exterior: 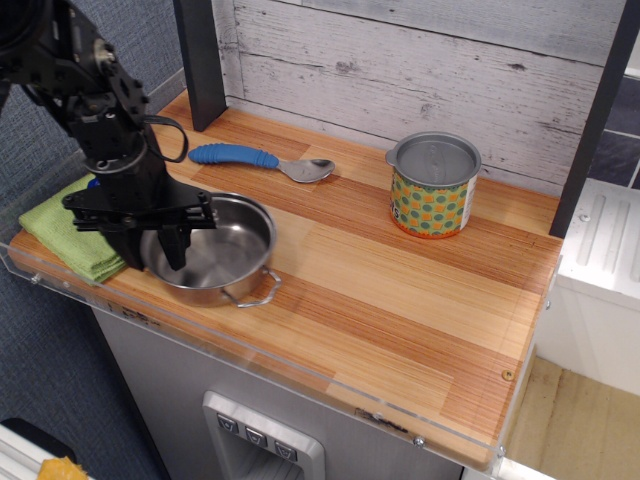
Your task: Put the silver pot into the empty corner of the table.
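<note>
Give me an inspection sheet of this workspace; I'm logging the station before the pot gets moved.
Surface: table, striped wood with a clear plastic rim, dry.
Job's things: pot at front left, upright; empty corner at front right, bare but for a small screw.
Clutter: green cloth at left edge; blue-handled spoon at back; dotted tin at back right.
Grippers: gripper at the pot's left rim, one of the fingers inside; grip cannot be told.
Cables: black loop on the arm.
Surroundings: whitewashed plank wall, grey cabinet below.
</note>
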`<action>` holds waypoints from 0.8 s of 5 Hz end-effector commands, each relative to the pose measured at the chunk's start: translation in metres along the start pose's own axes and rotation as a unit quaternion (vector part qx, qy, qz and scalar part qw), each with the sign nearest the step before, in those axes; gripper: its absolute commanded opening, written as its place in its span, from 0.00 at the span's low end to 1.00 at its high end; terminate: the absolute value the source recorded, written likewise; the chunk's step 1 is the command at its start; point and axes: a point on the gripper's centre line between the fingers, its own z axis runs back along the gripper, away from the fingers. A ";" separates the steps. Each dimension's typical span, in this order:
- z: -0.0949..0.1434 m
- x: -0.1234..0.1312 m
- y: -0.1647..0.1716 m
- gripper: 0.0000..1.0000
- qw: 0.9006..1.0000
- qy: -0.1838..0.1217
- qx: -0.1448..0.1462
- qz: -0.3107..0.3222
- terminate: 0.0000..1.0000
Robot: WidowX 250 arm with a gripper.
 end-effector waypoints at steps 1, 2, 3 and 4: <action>0.021 0.007 -0.012 0.00 1.000 -0.020 -0.002 -0.016 0.00; 0.032 0.006 -0.025 0.00 0.999 -0.028 -0.013 -0.030 0.00; 0.047 0.003 -0.039 0.00 0.998 -0.039 -0.035 -0.045 0.00; 0.055 0.001 -0.051 0.00 0.996 -0.050 -0.044 -0.055 0.00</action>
